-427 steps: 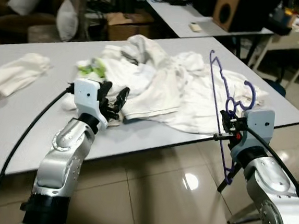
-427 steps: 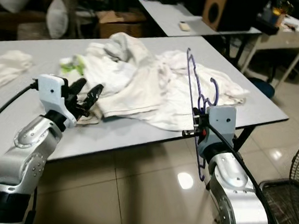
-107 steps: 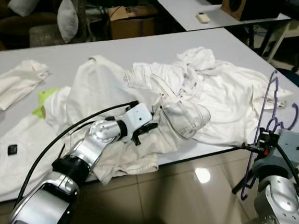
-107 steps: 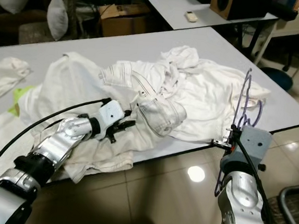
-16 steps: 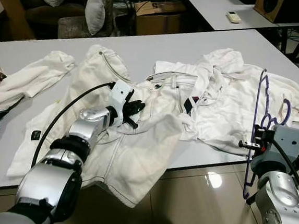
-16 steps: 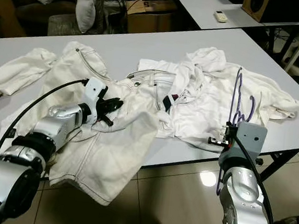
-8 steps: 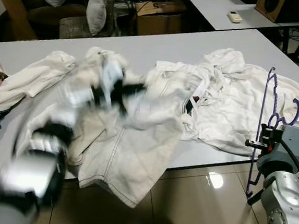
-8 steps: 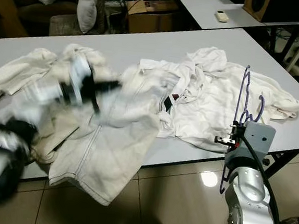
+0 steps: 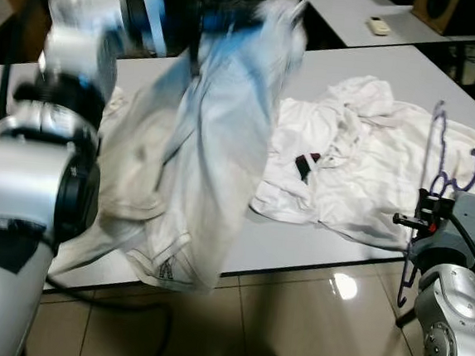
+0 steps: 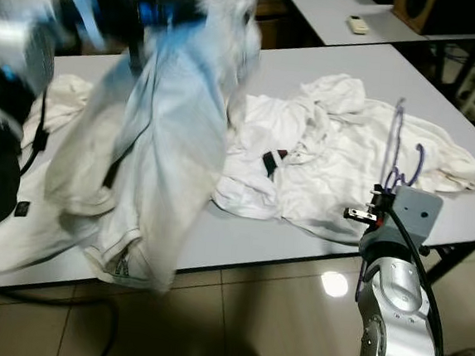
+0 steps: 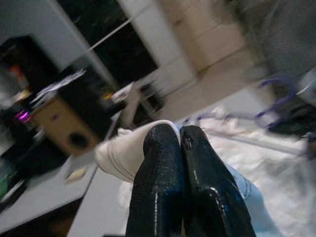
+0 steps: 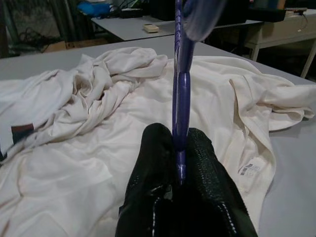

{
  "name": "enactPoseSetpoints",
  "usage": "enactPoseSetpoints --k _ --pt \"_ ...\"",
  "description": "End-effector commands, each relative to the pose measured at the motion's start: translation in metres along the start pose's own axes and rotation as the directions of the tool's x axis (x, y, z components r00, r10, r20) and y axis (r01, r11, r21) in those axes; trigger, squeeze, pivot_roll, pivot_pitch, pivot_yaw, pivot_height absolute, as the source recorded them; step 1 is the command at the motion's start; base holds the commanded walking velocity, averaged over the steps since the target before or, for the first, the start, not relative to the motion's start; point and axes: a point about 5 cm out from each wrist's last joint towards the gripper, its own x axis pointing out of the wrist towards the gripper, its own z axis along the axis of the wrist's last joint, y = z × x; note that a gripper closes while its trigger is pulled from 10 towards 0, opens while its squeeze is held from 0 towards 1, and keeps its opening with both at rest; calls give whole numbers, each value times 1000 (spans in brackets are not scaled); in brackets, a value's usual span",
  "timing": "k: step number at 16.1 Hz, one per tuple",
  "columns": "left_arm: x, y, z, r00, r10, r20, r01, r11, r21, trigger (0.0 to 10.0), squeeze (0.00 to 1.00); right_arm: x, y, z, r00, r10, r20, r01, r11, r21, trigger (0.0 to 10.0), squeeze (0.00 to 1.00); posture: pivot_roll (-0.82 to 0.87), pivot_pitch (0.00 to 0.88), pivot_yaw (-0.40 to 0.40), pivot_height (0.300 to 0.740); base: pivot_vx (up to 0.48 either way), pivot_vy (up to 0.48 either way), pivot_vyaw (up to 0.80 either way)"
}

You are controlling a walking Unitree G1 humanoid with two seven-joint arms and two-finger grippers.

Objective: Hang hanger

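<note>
Left gripper (image 11: 180,136): pinching white trousers (image 9: 199,141), lifted; thin pinch may slip.
Right gripper (image 12: 178,143): clamps purple hanger (image 9: 436,154) upright; may twist.

Trousers (image 9: 198,158) raised left above table (image 9: 331,244); shirts (image 9: 362,181) right.

Head stereo pair looking down at table (image 9: 372,65), wrist cameras close along fingers

Silver jointed arms, grey boxy wrist housings, black cables, left end effector (image 11: 180,136) with glossy black textured fingers (image 12: 158,163)
</note>
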Motion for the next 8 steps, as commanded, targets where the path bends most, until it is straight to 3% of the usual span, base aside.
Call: enactPoseSetpoints --k 1,2,3,4,5,6,8 --pt "3 -8 -9 996 -83 -13 83 995 -47 0 0 -1 0 -2 1000 -3 -5 3 999 33 10000 0 -216 0 118 740 0 0 0" --pt "3 -19 -25 986 -149 -71 143 986 -89 0 0 -2 1 -4 1000 -5 -10 5 999 34 10000 0 -216 0 118 740 0 0 0" --pt "1 -48 -64 933 -305 -190 258 936 -239 0 0 -3 5 -5 1000 -3 -13 4 999 40 10000 0 -224 0 120 740 0 0 0" --pt "-5 -66 -88 877 -386 -286 297 904 -308 0 0 -3 8 -5 1000 0 -13 0 999 45 10000 0 -229 0 120 740 0 0 0" --pt "-13 -80 -107 810 -418 -411 311 901 -303 0 0 -4 11 -5 1000 8 -15 -7 999 47 10000 0 -229 0 120 740 0 0 0" --pt "-20 -86 -118 768 -404 -496 288 911 -297 0 0 -5 13 -6 1000 16 -17 -15 999 44 10000 0 -237 0 121 740 0 0 0" --pt "-28 -85 -122 756 -348 -555 236 935 -265 0 0 -6 14 -6 1000 19 -21 -18 999 42 10000 0 -237 0 121 740 0 0 0"
